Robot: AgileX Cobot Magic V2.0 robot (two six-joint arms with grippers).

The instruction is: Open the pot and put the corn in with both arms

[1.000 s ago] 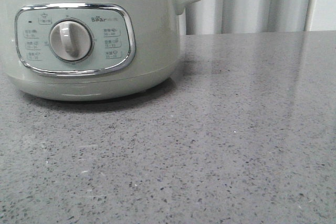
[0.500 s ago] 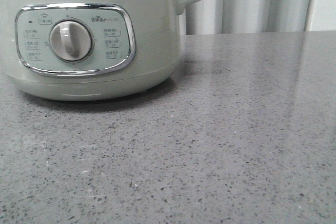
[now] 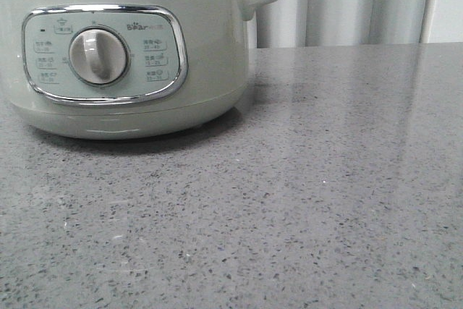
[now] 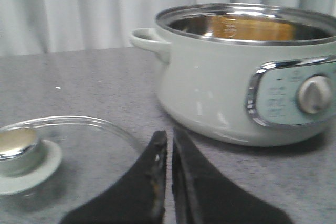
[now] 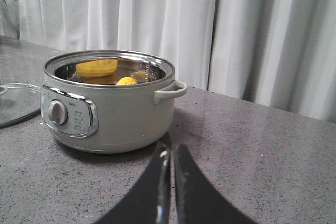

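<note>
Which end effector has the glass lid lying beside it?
The left end effector: the glass lid lies flat on the counter beside it. The right end effector faces the open pot.

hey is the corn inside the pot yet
Yes. The corn sits inside the open pot; the glass lid lies on the table beside it.

The pot (image 3: 123, 56) is pale grey-green with a steel rim, chrome-framed panel and beige dial (image 3: 98, 56). Bright yellow corn (image 5: 126, 81) shows inside. The table (image 3: 325, 200) is speckled grey; the curtain (image 5: 210, 24) white; both grippers' fingers (image 4: 157, 182) black.
</note>
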